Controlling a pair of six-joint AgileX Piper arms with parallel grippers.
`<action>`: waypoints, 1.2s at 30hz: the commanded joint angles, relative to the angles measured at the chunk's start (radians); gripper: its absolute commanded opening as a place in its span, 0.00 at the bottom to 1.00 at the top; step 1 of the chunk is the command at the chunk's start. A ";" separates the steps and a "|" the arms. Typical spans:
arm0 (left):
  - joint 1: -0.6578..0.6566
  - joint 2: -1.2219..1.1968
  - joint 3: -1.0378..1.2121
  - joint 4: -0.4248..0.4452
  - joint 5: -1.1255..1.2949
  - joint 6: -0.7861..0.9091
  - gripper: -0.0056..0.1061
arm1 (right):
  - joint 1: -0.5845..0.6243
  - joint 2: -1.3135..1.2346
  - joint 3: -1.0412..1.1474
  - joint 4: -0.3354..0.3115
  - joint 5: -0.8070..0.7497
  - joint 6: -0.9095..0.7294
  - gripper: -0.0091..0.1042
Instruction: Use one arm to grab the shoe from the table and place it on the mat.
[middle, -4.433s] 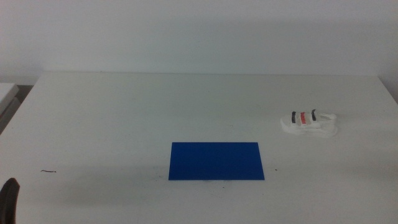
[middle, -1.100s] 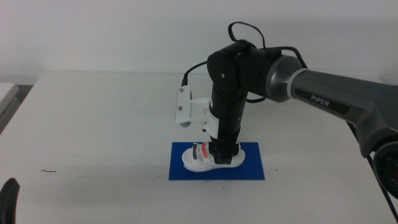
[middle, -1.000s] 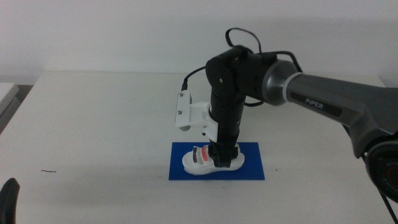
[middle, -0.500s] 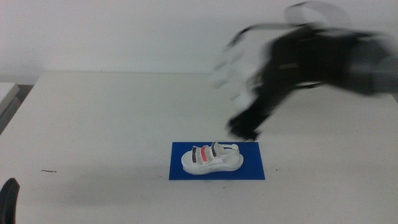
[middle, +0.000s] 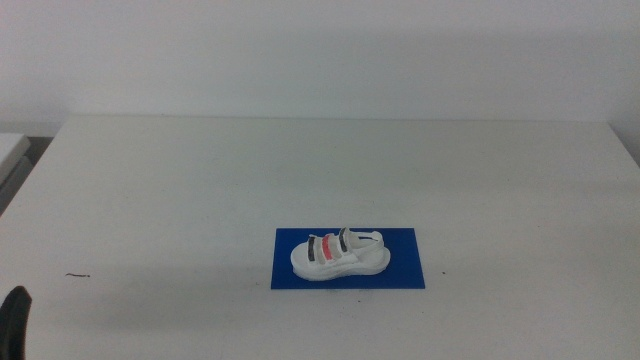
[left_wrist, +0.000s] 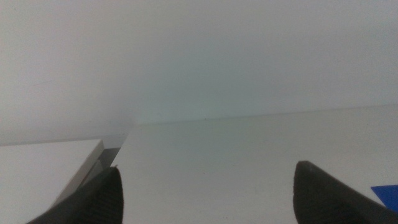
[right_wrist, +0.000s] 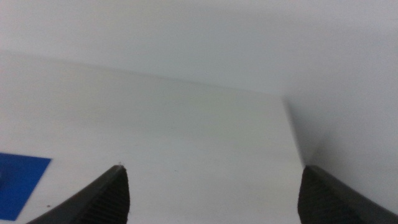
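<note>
The white sandal (middle: 340, 253) with dark, red and dark straps lies upright on the deep-blue mat (middle: 400, 272), near the mat's middle, in the middle view. No gripper touches it. The right arm is out of the middle view; its gripper (right_wrist: 211, 186) shows open and empty in the right wrist view, with a corner of the mat (right_wrist: 15, 177) at the edge. The left gripper (left_wrist: 208, 190) waits, open and empty; a dark tip of it (middle: 14, 320) shows at the middle view's bottom left corner. A sliver of the mat (left_wrist: 387, 193) shows in the left wrist view.
The white table (middle: 200, 180) spreads all around the mat. A small dark speck (middle: 78, 275) lies at the left front. A pale surface (middle: 10, 150) stands beyond the table's left edge.
The right arm has let go of the sandal on the mat, lifted and swung away to the right, out of the middle view. The sandal stays on the mat.
</note>
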 joint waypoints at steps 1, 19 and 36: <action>0.000 0.005 0.000 -0.004 -0.012 -0.001 0.89 | -0.066 -0.119 0.073 0.044 0.003 -0.046 0.73; 0.000 0.005 0.000 -0.004 -0.012 -0.001 0.89 | -0.077 -0.416 0.330 0.219 -0.138 0.039 0.73; 0.000 0.005 0.000 -0.004 -0.012 -0.001 0.89 | -0.077 -0.416 0.446 0.138 -0.118 0.039 0.73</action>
